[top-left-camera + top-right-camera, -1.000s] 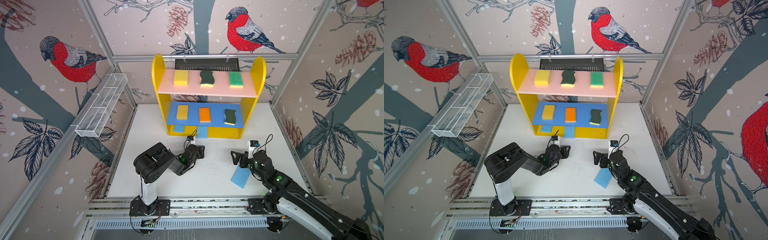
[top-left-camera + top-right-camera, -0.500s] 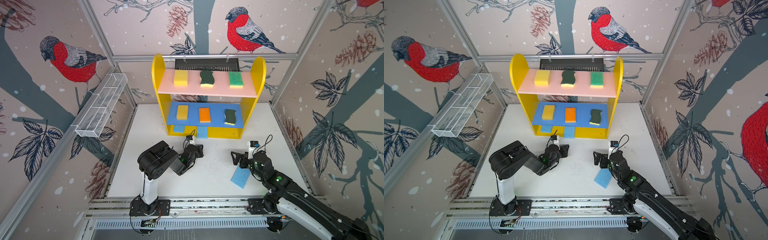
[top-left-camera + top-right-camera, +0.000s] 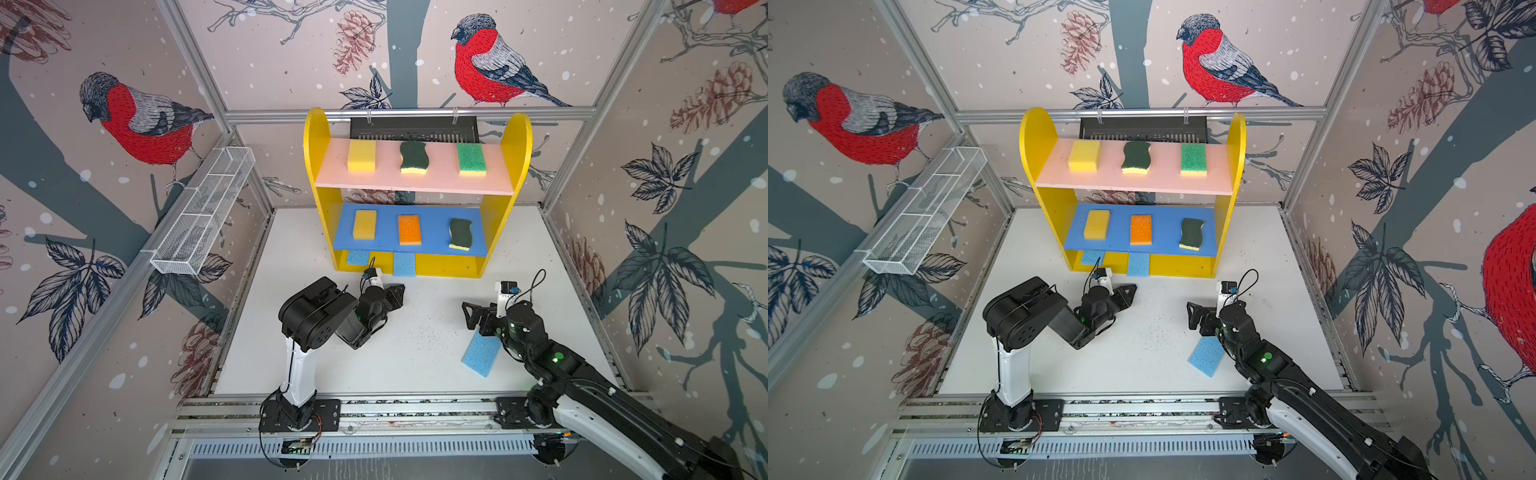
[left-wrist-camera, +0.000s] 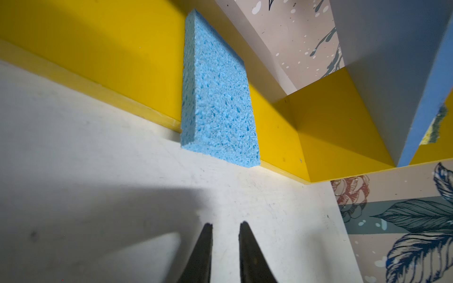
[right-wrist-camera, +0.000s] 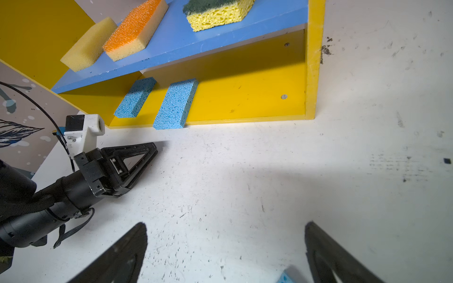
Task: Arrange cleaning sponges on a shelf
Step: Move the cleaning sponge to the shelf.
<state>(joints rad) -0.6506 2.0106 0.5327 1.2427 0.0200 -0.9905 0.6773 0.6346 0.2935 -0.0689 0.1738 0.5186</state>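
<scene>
The shelf [image 3: 311,166] stands at the back of the white table. Its pink board carries a yellow [image 3: 361,156], a wavy dark-green [image 3: 413,157] and a bright-green sponge [image 3: 471,158]. A yellow [image 3: 365,224], an orange [image 3: 409,229] and a wavy sponge [image 3: 460,233] lie on the blue board. Two light-blue sponges [image 3: 357,257] [image 4: 218,98] sit on the yellow bottom. My left gripper [image 4: 225,224] hovers just before the nearer one, jaws a narrow gap apart and empty. A third blue sponge [image 3: 480,353] lies flat under my right gripper [image 5: 225,225], which is wide open.
A white wire-mesh basket [image 3: 203,212] hangs on the left wall. A black slotted tray [image 3: 413,129] hangs behind the shelf top. Patterned walls close in three sides, and an aluminium rail [image 3: 374,405] with both arm bases runs along the front.
The left arm has moved a little toward the shelf bottom and its jaws have narrowed. The right arm and the blue sponge on the table have not moved.
</scene>
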